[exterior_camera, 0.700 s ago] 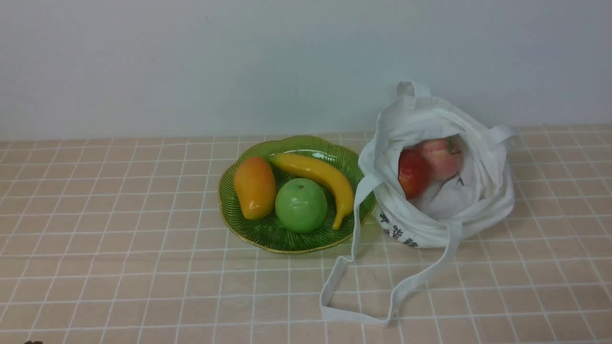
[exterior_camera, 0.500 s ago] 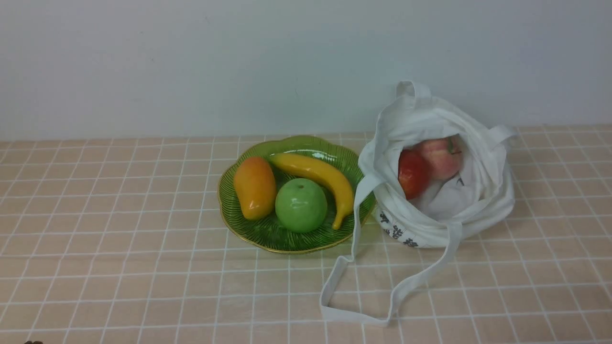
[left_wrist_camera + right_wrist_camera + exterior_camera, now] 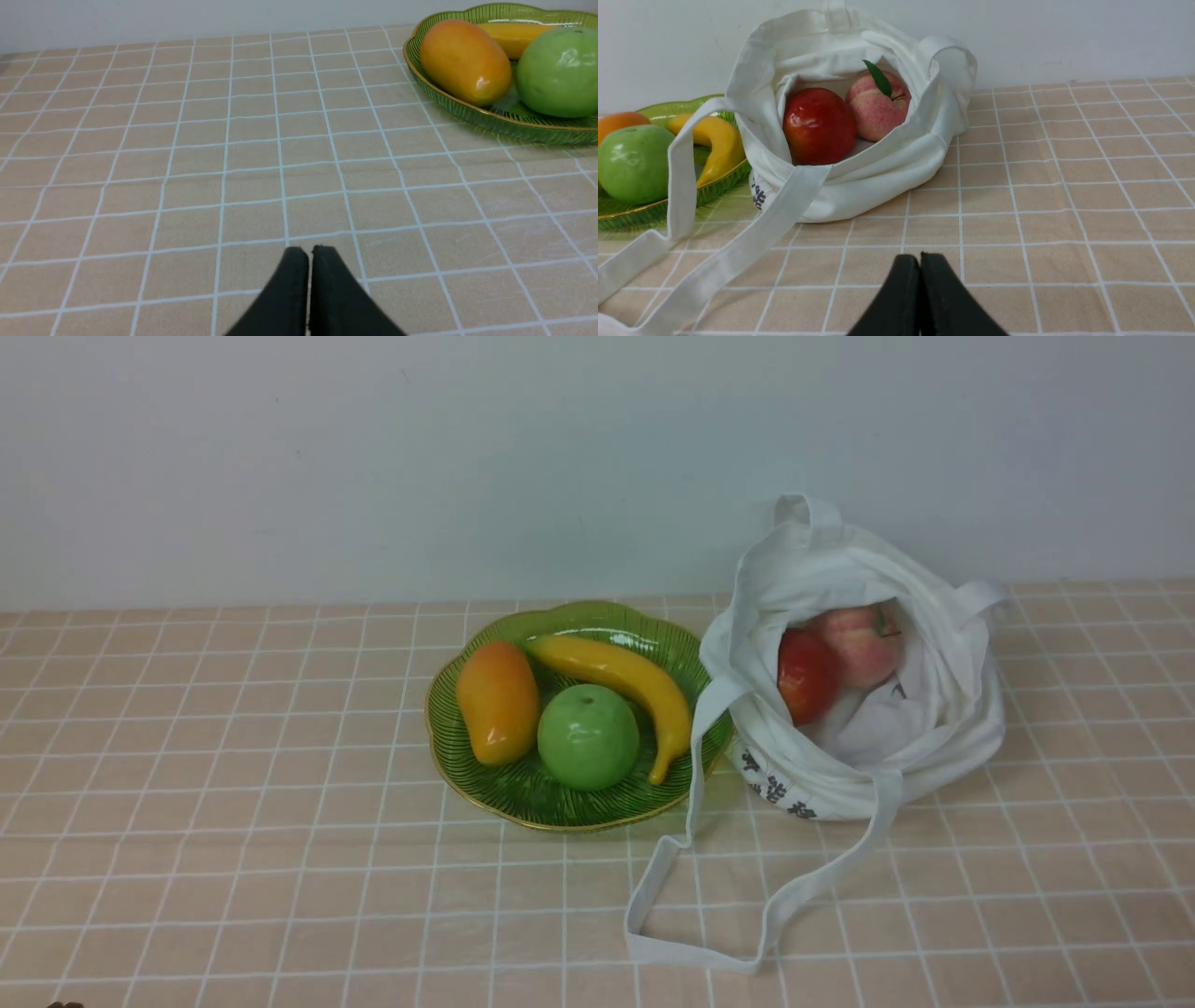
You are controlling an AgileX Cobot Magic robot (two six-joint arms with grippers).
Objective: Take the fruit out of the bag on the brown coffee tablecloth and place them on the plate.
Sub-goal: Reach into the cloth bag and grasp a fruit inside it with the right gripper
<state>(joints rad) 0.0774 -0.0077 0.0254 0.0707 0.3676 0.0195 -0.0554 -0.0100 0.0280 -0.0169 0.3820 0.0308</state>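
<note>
Though dark, red apple (image 3: 819, 126) glossy.

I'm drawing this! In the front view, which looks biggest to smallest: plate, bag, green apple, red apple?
Biggest: bag, then plate.
Then green apple.
Smallest: red apple.

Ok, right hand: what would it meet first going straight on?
Likely the white bag, some way beyond the right hand's tips; its downward tilt is hard to judge from this view.
</note>
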